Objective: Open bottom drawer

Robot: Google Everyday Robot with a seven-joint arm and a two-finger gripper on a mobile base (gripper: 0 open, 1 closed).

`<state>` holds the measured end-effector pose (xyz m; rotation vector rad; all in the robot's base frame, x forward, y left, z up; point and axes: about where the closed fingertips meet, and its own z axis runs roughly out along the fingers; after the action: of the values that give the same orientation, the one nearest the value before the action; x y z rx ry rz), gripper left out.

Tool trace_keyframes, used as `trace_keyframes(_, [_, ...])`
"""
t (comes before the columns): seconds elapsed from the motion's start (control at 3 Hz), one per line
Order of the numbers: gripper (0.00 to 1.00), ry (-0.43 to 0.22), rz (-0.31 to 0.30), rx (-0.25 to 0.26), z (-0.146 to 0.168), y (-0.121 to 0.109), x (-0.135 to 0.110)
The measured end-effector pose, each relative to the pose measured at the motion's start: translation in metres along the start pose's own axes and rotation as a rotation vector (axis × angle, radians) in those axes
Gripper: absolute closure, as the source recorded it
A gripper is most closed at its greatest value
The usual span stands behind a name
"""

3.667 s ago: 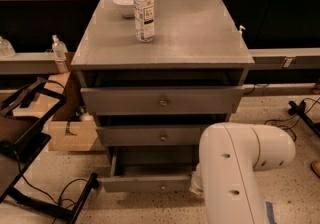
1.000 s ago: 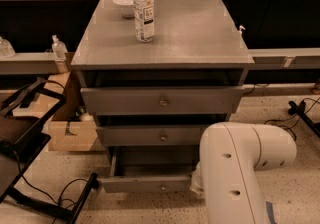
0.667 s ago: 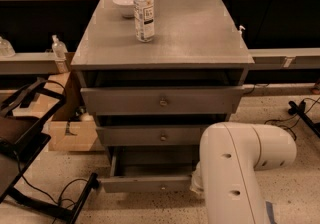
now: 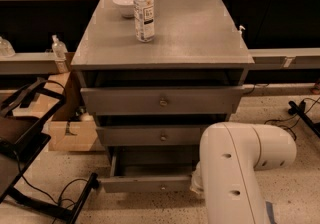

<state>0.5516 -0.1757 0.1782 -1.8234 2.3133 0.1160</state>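
Low down, gripper mostly hidden behind arm, its state can't tell; bottom drawer just left of it, partly out, knob further left. Risk: off-centre pull could skew & jam drawer

White rounded arm shell, dark screw holes; end effector mostly hidden.
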Motion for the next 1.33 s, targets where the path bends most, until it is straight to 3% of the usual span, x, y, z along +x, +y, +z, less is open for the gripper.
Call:
trace_keyframes(0.33, [0.28, 0.000, 0.000, 0.000, 0.000, 0.000, 0.000])
trace_keyframes(0.67, [0.04, 0.000, 0.000, 0.000, 0.000, 0.000, 0.000])
trace_keyframes(1.33, [0.00, 0.005, -0.030, -0.005, 0.000, -0.005, -0.010])
